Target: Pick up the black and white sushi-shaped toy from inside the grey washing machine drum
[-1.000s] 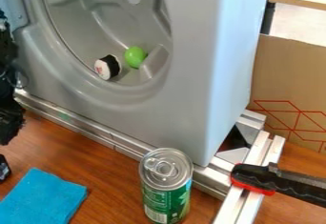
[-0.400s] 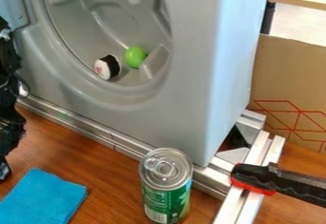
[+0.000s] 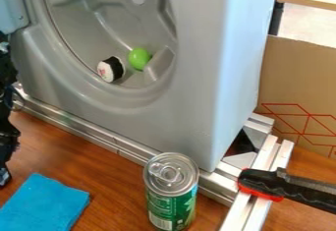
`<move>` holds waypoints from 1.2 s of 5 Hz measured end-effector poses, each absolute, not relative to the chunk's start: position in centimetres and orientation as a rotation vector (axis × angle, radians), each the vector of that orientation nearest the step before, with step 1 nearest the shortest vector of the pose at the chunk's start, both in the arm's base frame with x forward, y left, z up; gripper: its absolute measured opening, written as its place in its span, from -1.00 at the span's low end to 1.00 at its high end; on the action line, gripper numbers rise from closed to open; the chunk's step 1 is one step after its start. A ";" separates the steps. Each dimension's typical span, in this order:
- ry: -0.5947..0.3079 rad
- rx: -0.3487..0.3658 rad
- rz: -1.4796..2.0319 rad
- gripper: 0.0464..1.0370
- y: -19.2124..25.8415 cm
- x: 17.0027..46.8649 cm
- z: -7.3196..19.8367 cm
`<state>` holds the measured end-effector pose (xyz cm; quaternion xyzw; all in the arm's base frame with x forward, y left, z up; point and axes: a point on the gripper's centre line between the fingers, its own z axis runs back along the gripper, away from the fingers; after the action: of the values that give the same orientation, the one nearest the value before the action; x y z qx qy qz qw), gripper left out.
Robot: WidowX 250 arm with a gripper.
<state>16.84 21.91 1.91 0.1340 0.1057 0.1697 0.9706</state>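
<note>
Hand [image 3: 5, 176] hangs near the blue cloth [image 3: 46, 204] on the table [image 3: 113, 183]; I cannot tell how open it is or whether it holds anything

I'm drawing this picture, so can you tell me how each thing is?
Gripper: hanging down near the cloth
Blue cloth: lying flat
Can: upright, lid closed
Washing machine: front open
Green ball: inside the machine
Toy sushi roll: inside, beside the ball
</note>
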 end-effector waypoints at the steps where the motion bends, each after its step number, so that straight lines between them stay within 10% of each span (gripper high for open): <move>1: 0.218 0.229 0.337 0.91 21.9 16.9 1.4; 4: 0.244 0.072 0.262 0.76 19.5 15.8 -1.3; 6: 0.206 0.059 0.282 -0.31 19.3 16.3 -1.5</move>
<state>16.27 19.30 -1.51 0.0293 0.1026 0.1404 0.9843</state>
